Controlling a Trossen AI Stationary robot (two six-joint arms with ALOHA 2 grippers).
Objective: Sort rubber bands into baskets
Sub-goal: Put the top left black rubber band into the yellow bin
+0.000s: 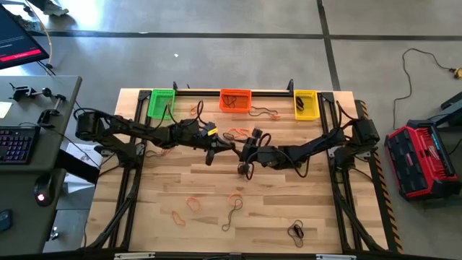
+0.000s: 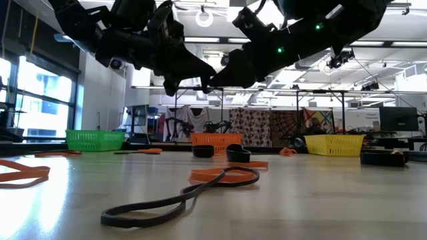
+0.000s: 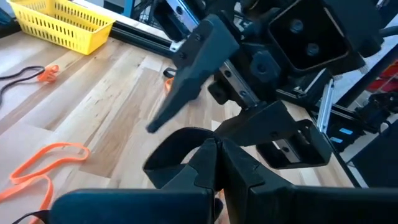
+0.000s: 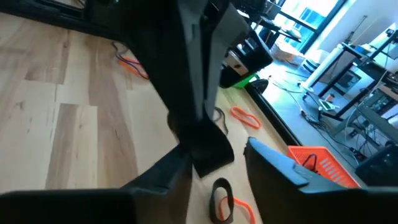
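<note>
My two grippers meet above the middle of the table. My left gripper (image 1: 229,146) (image 3: 214,149) is shut on what looks like a short, wide black rubber band (image 4: 208,155). My right gripper (image 1: 243,148) (image 4: 214,177) is open. Its two fingers (image 3: 193,74) stand on either side of the left fingertips and the band, and I see no touch. The green basket (image 1: 161,102), orange basket (image 1: 235,100) and yellow basket (image 1: 306,104) stand in a row along the far edge. Loose bands lie on the table, among them an orange one (image 1: 193,203) and a black one (image 1: 296,231). My left gripper pinches the black band between its two shut fingertips, and a dark flap of it (image 4: 210,158) shows just past the tips. The fingers slant down toward the table's right. The band is lifted clear of the table. One layer or several, I cannot tell.
More bands (image 1: 234,134) lie near the baskets (image 1: 263,112) and beside the left arm. A black band (image 2: 180,200) and an orange one (image 2: 223,175) lie toward the near edge. A black rail (image 1: 238,92) runs behind the baskets. A desk with a keyboard (image 1: 18,144) stands left of the table.
</note>
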